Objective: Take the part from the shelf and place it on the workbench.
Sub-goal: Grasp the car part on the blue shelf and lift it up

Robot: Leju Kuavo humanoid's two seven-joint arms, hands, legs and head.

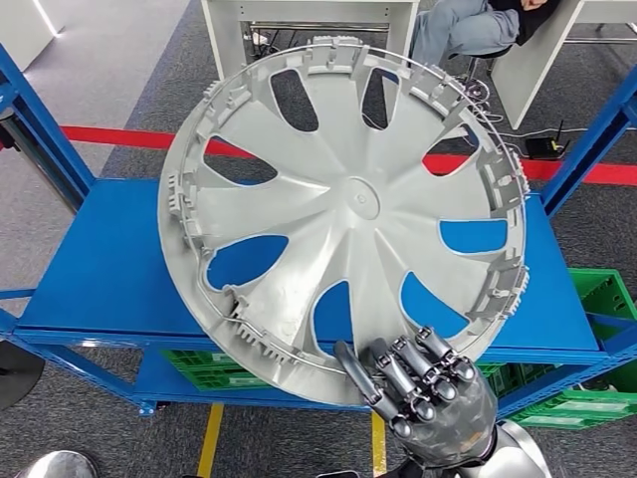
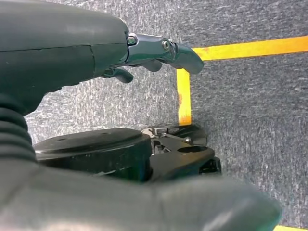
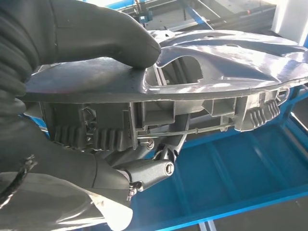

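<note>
The right hand [image 1: 428, 393] grips the near rim of the hubcap [image 1: 341, 209] — silver moulded plastic, spoked, clip-ribbed — held tilted above the blue shelf [image 1: 106, 264]. Left hand [image 2: 109, 48] hangs empty, fingers loosely extended.

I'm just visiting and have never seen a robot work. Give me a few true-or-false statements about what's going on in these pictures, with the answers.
1. The right hand grips the silver wheel cover by its rim. True.
2. The left hand also holds the cover. False: it hangs over grey carpet with a yellow floor line and holds nothing.
3. The cover lies flat on the blue shelf. False: it is held up, tilted, above the shelf.
4. Green crates sit below the shelf surface. True.
5. A seated person is behind the shelf. True.
</note>
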